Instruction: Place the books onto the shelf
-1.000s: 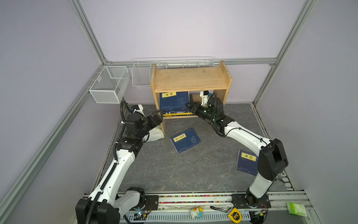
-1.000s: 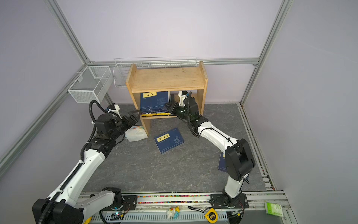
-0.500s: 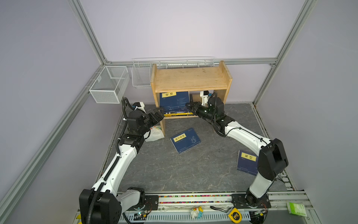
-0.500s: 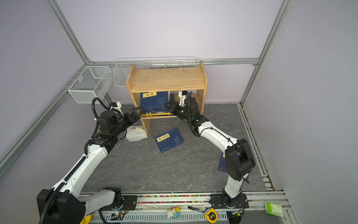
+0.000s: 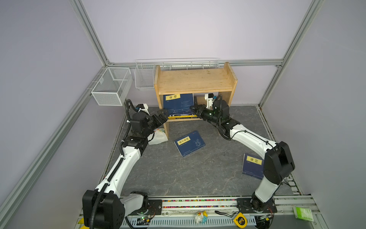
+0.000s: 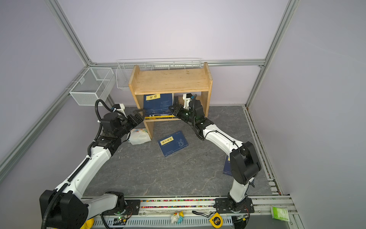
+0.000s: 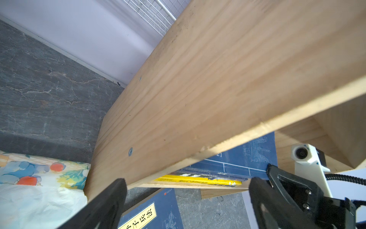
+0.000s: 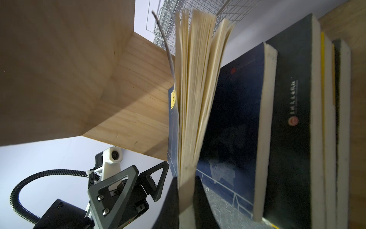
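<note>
The wooden shelf (image 5: 195,82) (image 6: 170,80) holds a flat stack of books (image 5: 183,116) (image 6: 160,116) in its lower bay, with a yellow one (image 7: 198,180) at the bottom. A navy book with a yellow label (image 5: 179,102) (image 6: 158,102) is tilted up above the stack. My right gripper (image 5: 195,109) (image 6: 172,108) (image 8: 186,190) is shut on its page block (image 8: 195,89). My left gripper (image 5: 162,117) (image 6: 139,115) (image 7: 186,200) stands open at the shelf's left front corner with nothing in it. Two more navy books lie on the floor, one in the middle (image 5: 189,143) (image 6: 173,143) and one at right (image 5: 252,166) (image 6: 226,168), which the right arm partly hides.
A white floral packet (image 5: 158,136) (image 6: 138,136) (image 7: 39,188) lies on the floor against the shelf's left side panel (image 7: 198,89). Wire baskets (image 5: 111,89) (image 5: 144,76) hang on the back left frame. The dark stone floor (image 5: 178,174) lies open in front.
My left arm has moved only a little, and its open gripper is still close to the shelf's left front corner. The right gripper has held still on the raised book.
</note>
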{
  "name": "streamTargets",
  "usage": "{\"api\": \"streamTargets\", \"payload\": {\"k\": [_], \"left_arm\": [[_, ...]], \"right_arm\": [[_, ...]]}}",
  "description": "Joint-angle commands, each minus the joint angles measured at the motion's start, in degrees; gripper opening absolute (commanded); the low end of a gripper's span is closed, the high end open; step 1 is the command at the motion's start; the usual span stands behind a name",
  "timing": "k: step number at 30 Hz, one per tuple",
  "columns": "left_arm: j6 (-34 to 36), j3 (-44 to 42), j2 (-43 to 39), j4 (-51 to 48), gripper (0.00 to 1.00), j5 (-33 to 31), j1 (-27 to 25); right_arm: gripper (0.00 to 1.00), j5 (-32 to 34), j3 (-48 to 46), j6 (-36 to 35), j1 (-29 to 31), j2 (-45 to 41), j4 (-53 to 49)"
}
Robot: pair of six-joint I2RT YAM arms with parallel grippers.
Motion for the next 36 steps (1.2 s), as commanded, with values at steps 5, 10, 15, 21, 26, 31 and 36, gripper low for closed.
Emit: {"api": "streamTargets", "payload": {"k": [5,10,15,21,26,31,36], "left_arm": [[0.24,3.04,4.04,1.68,0.97,-2.22,0.39],[0.43,3.96,7.06,2.8,0.97,-2.3,0.37],[0.16,0.58,6.86,2.68,0.96,-5.44,0.3],[-0.08,-3.46,6.15,-0.05,0.95,-9.83,0.16],[-0.04,-4.35,6.6,-0.91,0.95,-11.11,0.2],[-0.14,-4.78,7.01,-1.13,0.95,-11.28,0.2],[-0.28,-4.84,6.57,-1.13,0.95,-11.44,0.21]], "right_arm": [[0.07,-0.75,-0.85,-0.65,0.12,1.6,0.31],[0.07,-0.83,-0.73,-0.65,0.12,2.25,0.05],[0.07,-0.75,-0.63,-0.56,0.06,2.72,-0.03],[0.07,-0.68,-0.56,-0.61,0.15,2.83,-0.51],[0.11,0.79,-0.55,-1.68,0.16,2.35,-2.23],[0.23,5.08,0.76,-6.46,0.1,0.28,-8.23],[0.43,11.2,1.92,-12.09,0.12,-2.64,-14.35]]}}
